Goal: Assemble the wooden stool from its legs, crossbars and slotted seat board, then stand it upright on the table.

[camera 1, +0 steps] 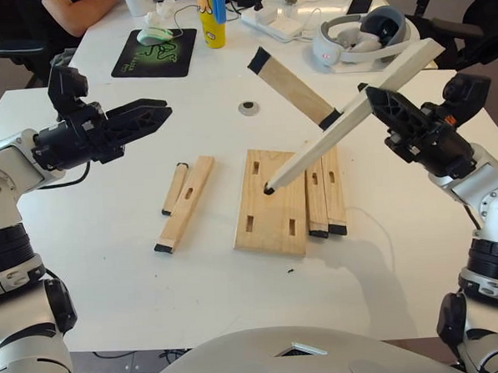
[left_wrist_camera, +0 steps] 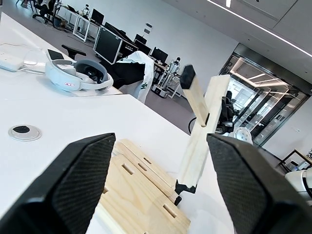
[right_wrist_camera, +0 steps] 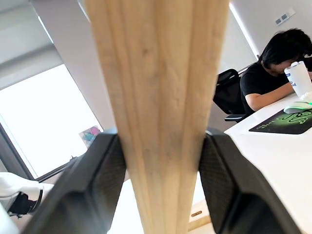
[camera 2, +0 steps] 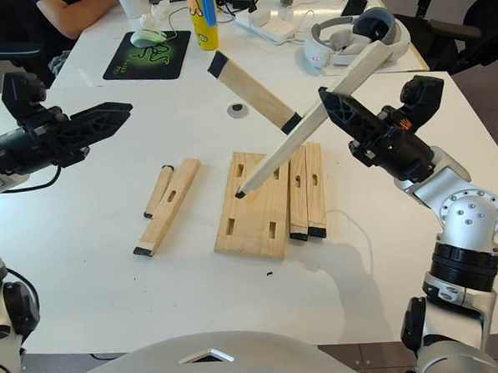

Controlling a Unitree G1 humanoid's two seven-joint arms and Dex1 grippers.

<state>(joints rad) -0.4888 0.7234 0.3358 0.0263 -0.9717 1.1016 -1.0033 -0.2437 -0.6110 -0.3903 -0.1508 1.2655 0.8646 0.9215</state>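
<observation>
Leg fitting is in hand — the right end effector (camera 1: 377,104) is clamped on a leg (camera 1: 314,154) whose black tip is in the air above the seat board (camera 1: 272,223), flat on the surface (camera 1: 112,285). Next, I judge, it needs tilting upright and pressing in. The left end effector (camera 1: 158,116) hovers, jaws apart — the board's slots hold nothing.

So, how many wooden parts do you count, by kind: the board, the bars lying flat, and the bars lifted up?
Board: 1
Flat bars: 4
Lifted bars, joined crosswise, one in the right hand: 2
Total: 7
</observation>
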